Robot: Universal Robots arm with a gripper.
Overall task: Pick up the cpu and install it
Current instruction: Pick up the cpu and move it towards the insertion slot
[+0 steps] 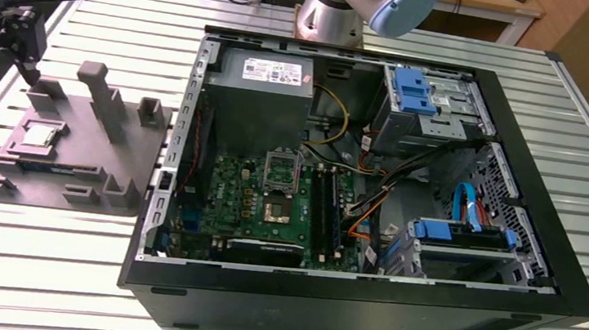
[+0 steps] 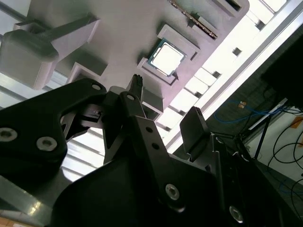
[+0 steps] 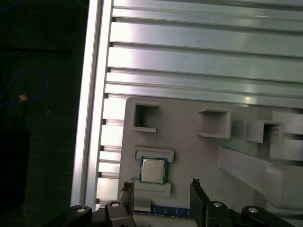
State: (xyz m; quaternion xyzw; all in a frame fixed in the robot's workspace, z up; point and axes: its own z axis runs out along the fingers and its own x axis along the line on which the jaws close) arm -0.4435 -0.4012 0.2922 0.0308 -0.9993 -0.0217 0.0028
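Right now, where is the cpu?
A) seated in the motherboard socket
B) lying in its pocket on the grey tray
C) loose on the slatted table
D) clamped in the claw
B: in the first wrist view the cpu lies flat in its recess on the grey tray, and the claw is open with nothing held.

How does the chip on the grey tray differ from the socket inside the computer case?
The chip is small with a silvery top; the socket is larger, metal-framed with a dark centre. The chip lies in a recess of the grey tray outside the case; the socket sits on the green board inside it. Both lie flat, facing up.
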